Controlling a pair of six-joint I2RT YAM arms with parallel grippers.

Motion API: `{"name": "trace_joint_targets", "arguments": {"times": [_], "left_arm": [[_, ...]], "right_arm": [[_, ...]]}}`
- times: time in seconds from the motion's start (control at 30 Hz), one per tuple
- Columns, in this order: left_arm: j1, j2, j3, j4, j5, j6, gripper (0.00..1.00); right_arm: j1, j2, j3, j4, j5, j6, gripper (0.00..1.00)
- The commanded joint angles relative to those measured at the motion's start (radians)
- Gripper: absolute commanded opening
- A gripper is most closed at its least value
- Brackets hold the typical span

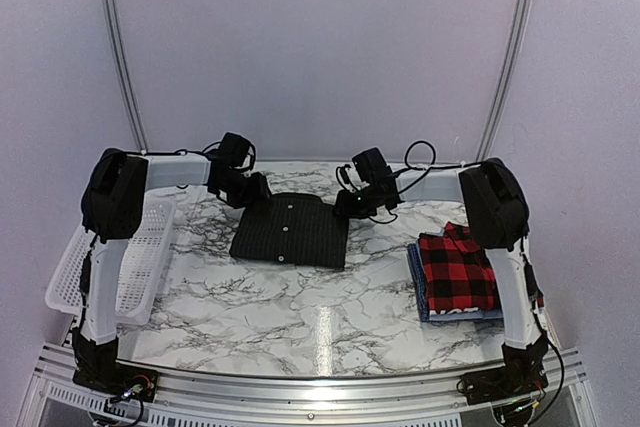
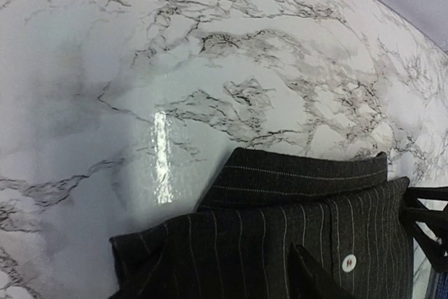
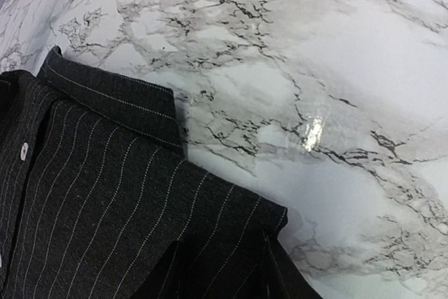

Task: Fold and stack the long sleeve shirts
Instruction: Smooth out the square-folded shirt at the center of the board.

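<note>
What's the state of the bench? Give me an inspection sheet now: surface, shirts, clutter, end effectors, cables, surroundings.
Surface: marble-pattern table, glossy, with glare streaks.
Job's things: black pinstriped shirt folded at far centre, buttons up; red plaid shirt folded on top of blue shirt at right.
Clutter: white mesh basket at the left edge.
End effectors: left end effector at the black shirt's far-left corner, right end effector at its far-right corner; both partly open.
Cables: black cable looping above the right wrist.
Surroundings: pale walls, curved poles.
</note>
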Motion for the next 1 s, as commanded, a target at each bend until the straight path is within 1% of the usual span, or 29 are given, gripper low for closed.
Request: {"name": "trace_joint_targets", "arguments": {"times": [0.0,0.13,0.2,0.33,0.43,0.53,0.63,0.7,0.83,0.9,0.97], "left_arm": [[0.006,-0.178,-0.101,-0.063,-0.059,0.024,0.61],[0.002,-0.298,-0.235,-0.064,-0.067,0.004,0.64],[0.002,-0.35,-0.307,-0.062,-0.06,-0.011,0.64],[0.002,-0.424,-0.423,-0.055,-0.036,-0.023,0.64],[0.002,-0.453,-0.482,-0.054,-0.036,-0.02,0.64],[0.002,-0.461,-0.502,-0.056,-0.034,-0.016,0.65],[0.002,-0.46,-0.508,-0.056,-0.024,-0.014,0.66],[0.004,-0.454,-0.509,-0.056,-0.019,-0.012,0.66],[0.006,-0.441,-0.51,-0.058,0.003,-0.007,0.67],[0.006,-0.436,-0.514,-0.057,0.022,-0.008,0.67],[0.005,-0.433,-0.524,-0.057,0.038,-0.014,0.67]], "right_arm": [[0.026,-0.103,0.03,-0.076,0.053,-0.026,0.35],[0.078,-0.166,0.029,-0.106,0.086,-0.047,0.37],[0.126,-0.183,0.028,-0.11,0.1,-0.056,0.38],[0.209,-0.168,0.063,-0.124,0.118,-0.061,0.41],[0.273,-0.134,0.108,-0.148,0.171,-0.064,0.45],[0.327,-0.076,0.169,-0.196,0.267,-0.071,0.49],[0.359,-0.02,0.209,-0.249,0.326,-0.073,0.51],[0.372,0.0,0.196,-0.259,0.374,-0.077,0.52],[0.375,0.02,0.138,-0.269,0.416,-0.072,0.56],[0.375,0.009,0.101,-0.259,0.421,-0.073,0.6],[0.377,-0.013,0.053,-0.237,0.402,-0.078,0.61]]}}
